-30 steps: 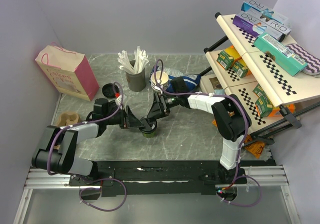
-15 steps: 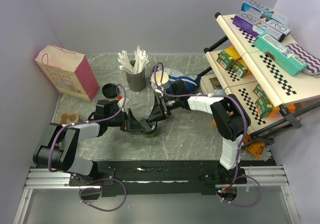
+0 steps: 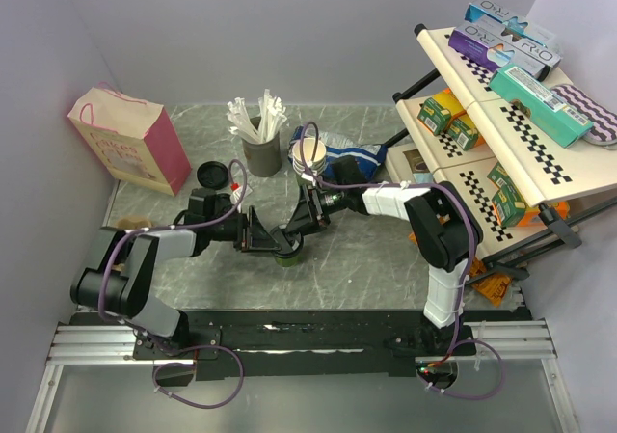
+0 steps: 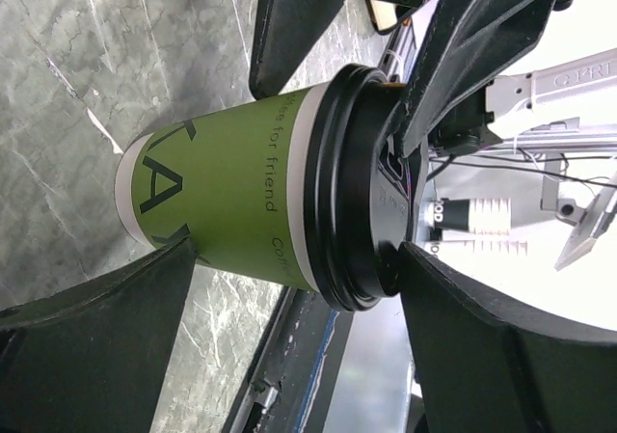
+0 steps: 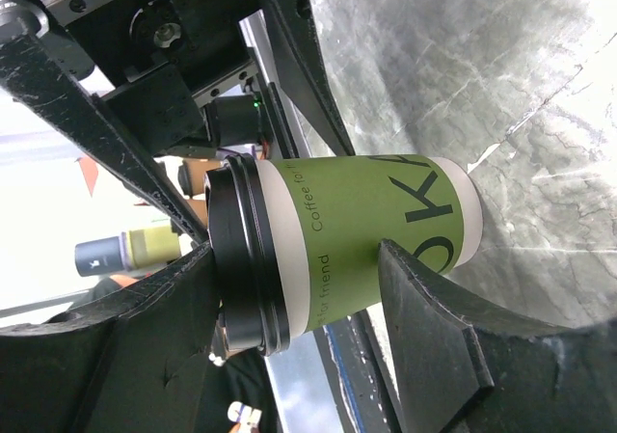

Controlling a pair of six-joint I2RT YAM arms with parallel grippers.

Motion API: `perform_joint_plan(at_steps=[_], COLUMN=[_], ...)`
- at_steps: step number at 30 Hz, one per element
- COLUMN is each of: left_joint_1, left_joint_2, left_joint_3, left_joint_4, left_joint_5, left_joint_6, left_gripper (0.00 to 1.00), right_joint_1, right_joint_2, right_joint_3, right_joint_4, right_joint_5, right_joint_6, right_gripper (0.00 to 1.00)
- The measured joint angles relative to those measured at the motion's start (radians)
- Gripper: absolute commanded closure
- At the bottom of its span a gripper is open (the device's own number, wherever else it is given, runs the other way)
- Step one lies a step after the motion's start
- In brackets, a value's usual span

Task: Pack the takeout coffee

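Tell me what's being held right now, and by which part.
Nothing looks gripped. The takeout coffee stands on the table; the left gripper and right gripper flank it, open, fingers beside lid and base.

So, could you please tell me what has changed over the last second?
The left arm's forearm swung away from the near edge, now covering most of the brown cup carrier. The left claw and right claw stayed open beside the takeout coffee; nothing was grasped or released. The coffee, pink bag and loose black lid did not move.
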Motion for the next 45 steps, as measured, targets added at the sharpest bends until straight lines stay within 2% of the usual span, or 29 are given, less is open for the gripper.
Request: perform_joint_plan(at_steps=[20,25,26,27,36,45], left_joint_1=[-0.014,-0.017,-0.016,-0.014,-0.011,-0.029], left_joint_2=[0.098,0.100,0.093,0.084,0.034,-0.017], left_joint_3=[0.061,0.068,0.064,0.056,0.008,-0.006], left_joint_4=[-0.015,-0.011,-0.006,0.003,0.105,0.084], left_joint_5=[0.026,0.031,0.031,0.029,0.002,-0.011], left_joint_6=[-0.029,-0.031,-0.029,-0.026,-0.008,0.023], left_gripper=[0.15,0.12,0.09,0.01,0.01,0.01], right_joint_1=[-0.019,-0.019,-0.019,-0.019,-0.013,-0.013], right_joint_2=[0.002,0.003,0.003,0.003,0.002,0.000], right_joint_3=[-0.029,-0.025,-0.021,-0.016,-0.002,0.004], right_joint_4=[0.042,0.040,0.034,0.023,-0.005,-0.013], right_joint_5=[-0.002,-0.003,-0.004,-0.008,-0.004,0.004], right_joint_6=[0.024,0.020,0.014,0.007,-0.010,-0.011], right_gripper=[0.39,0.39,0.39,0.39,0.38,0.37])
